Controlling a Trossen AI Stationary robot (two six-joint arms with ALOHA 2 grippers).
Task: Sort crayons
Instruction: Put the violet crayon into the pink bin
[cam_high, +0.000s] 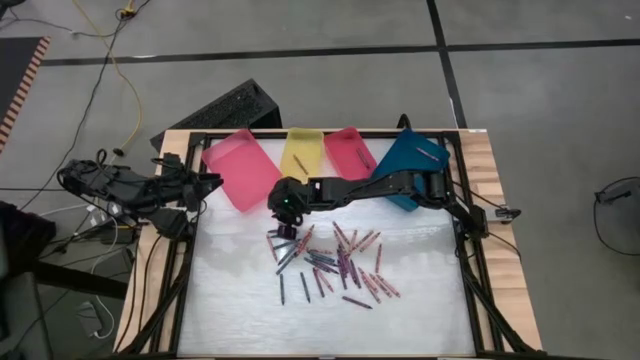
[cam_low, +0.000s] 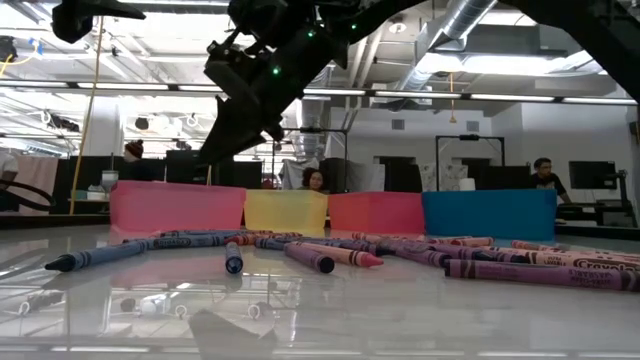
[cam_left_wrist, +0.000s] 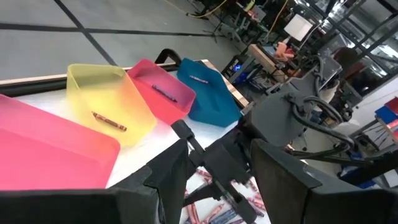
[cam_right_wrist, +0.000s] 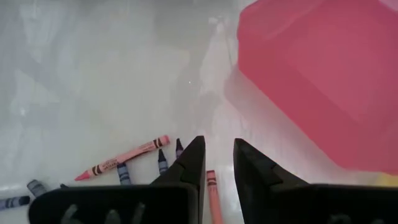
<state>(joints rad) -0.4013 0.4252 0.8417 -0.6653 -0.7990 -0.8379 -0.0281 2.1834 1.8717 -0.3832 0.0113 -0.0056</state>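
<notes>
Several crayons (cam_high: 332, 265) in red, pink, purple, blue and black lie scattered flat on the white table top; the low view shows them too (cam_low: 330, 258). My right gripper (cam_high: 284, 230) hangs open above the left end of the scatter, slanting down, clear of the table in the low view (cam_low: 222, 145). Nothing sits between its fingers (cam_right_wrist: 219, 163); a red crayon (cam_right_wrist: 212, 194) lies on the table below them. My left gripper (cam_high: 212, 182) waits open by the table's left edge, beside the pink tray.
Along the far edge stand a pink tray (cam_high: 240, 170), a yellow tray (cam_high: 301, 150), a red tray (cam_high: 347, 150) and a blue tray (cam_high: 412, 165). The yellow, red and blue trays each hold a crayon (cam_left_wrist: 109, 121). People sit in the room behind.
</notes>
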